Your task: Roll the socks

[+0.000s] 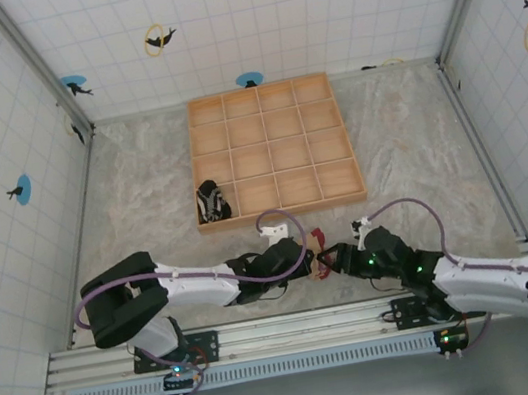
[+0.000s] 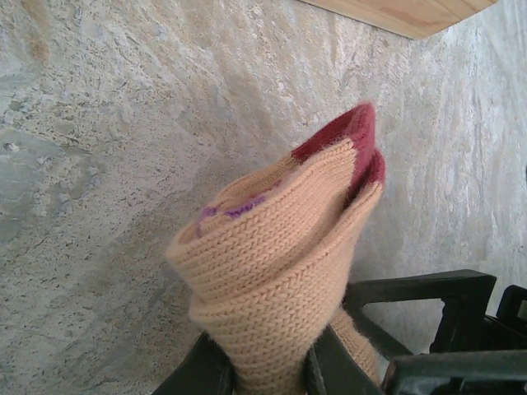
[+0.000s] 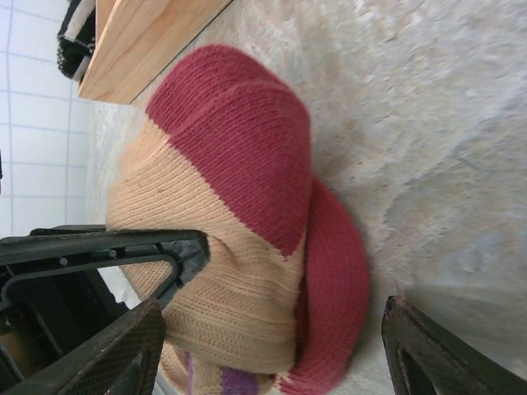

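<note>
Our left gripper (image 2: 268, 370) pinches the tan sock (image 2: 280, 271) at the near middle. Our right gripper (image 3: 280, 346) is open around it. The striped sock (image 1: 211, 202) lies by the near left corner of the tray (image 1: 282, 212).

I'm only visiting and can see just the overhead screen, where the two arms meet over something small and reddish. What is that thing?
Observer: The left wrist camera shows a tan sock with a dark red toe, folded over on itself into a loose bundle.
Visitor: Is anything gripping it?
Observer: Yes. The left jaws are shut on its lower end, pinching the knit between them.
Visitor: And the other arm?
Observer: On the right wrist camera the right jaws stand open, one on each side of the sock, not squeezing it.
</note>
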Available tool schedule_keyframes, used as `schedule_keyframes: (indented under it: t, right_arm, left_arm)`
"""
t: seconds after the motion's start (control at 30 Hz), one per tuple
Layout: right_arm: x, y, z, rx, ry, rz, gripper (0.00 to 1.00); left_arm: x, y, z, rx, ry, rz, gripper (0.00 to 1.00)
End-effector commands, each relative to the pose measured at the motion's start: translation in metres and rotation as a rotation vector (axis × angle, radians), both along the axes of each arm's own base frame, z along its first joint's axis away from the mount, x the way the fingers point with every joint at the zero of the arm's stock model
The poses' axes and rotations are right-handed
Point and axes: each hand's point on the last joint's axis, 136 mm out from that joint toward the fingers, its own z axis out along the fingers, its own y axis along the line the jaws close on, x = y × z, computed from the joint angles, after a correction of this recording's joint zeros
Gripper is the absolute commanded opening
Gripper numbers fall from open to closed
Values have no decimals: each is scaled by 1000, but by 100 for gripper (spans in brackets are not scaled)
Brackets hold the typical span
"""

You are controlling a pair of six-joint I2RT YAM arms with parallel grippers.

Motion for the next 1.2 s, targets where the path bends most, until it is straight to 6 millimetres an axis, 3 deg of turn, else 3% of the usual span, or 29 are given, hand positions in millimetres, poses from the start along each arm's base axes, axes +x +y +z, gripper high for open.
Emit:
schedule_keyframes:
  t: [0.0, 0.27, 0.57, 0.67, 0.77, 0.87, 1.0, 1.07, 1.17]
  right_arm:
    - [-32, -15, -43, -128, 173, 76, 73]
    - [-32, -13, -44, -95, 179, 58, 66]
    - [-34, -22, -58, -160, 178, 50, 45]
    - [-34, -23, -60, -178, 166, 62, 32]
    - [-30, -24, -59, -186, 133, 63, 17]
    - [-24, -24, -52, -184, 85, 51, 4]
    - [-17, -26, -45, -203, 38, 43, 0]
    - [-14, -23, -40, -208, 24, 49, 0]
    - [-9, -17, -27, -197, -5, 51, 0]
  left_arm:
    - [-5, 17, -25, 96, 2, -29, 0]
    - [-5, 16, -27, 87, 4, -28, 0]
    - [-7, 10, -27, 59, 11, -43, 0]
    - [-7, 12, -29, 65, 21, -35, 0]
    - [-9, 10, -24, 57, 31, -43, 19]
    - [-8, 8, -16, 57, 37, -33, 48]
    - [-5, 13, -10, 84, 41, 1, 80]
    - [-2, 16, -4, 80, 35, 22, 90]
    - [5, 17, 15, 65, 8, 44, 94]
